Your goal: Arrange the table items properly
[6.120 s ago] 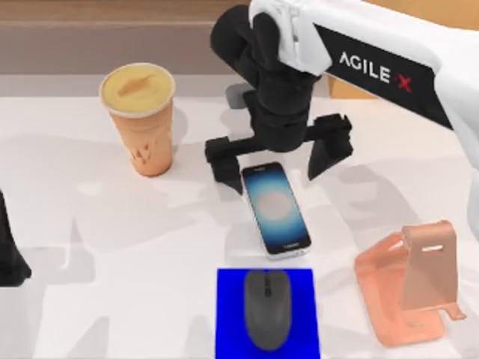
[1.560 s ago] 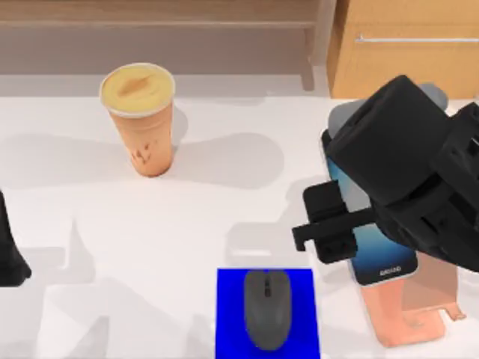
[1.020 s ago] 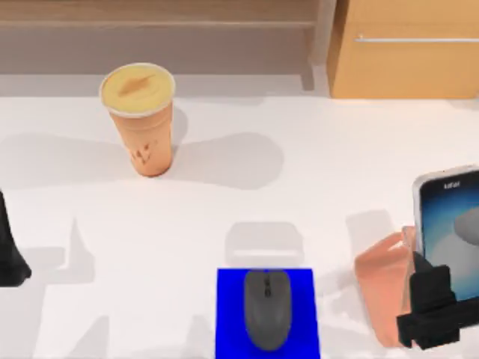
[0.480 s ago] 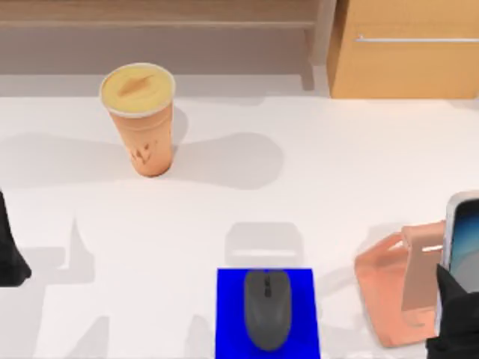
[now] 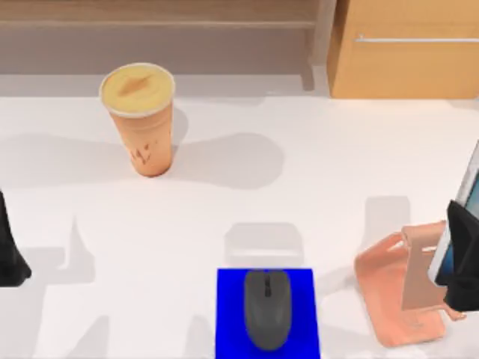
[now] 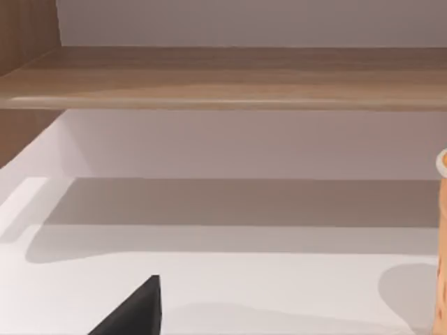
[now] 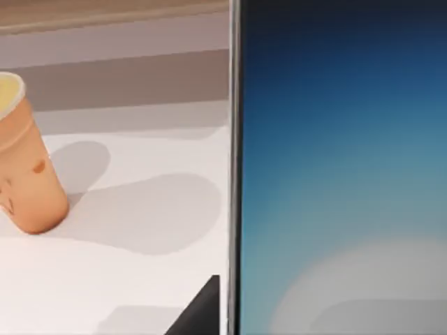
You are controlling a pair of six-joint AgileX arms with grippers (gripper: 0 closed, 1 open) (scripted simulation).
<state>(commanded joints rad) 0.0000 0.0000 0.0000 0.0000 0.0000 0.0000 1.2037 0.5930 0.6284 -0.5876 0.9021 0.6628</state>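
Observation:
My right gripper (image 5: pixel 462 258), at the table's right edge, is shut on the smartphone (image 5: pixel 471 179). The phone stands nearly upright over the back of the salmon-pink stand (image 5: pixel 397 292); whether they touch I cannot tell. In the right wrist view its blue screen (image 7: pixel 335 174) is close up, beside one black finger (image 7: pixel 202 310). The dark grey mouse (image 5: pixel 266 308) lies on the blue pad (image 5: pixel 228 314) at the front centre. The orange cup (image 5: pixel 140 120) with its cream-yellow top stands upright at the back left, also in the right wrist view (image 7: pixel 24 167). My left arm (image 5: pixel 9 254) is parked at the left edge.
A wooden shelf (image 5: pixel 165 15) runs behind the table, with a wooden cabinet (image 5: pixel 404 52) at the back right. White tabletop (image 5: pixel 247 194) lies open between the cup, the pad and the stand. The cup's side (image 6: pixel 442 279) shows in the left wrist view.
My right gripper carried the smartphone from the table's middle to the right, turned it upright, and now holds it farther back and tilted at the stand. The cup, mouse and left arm stayed put.

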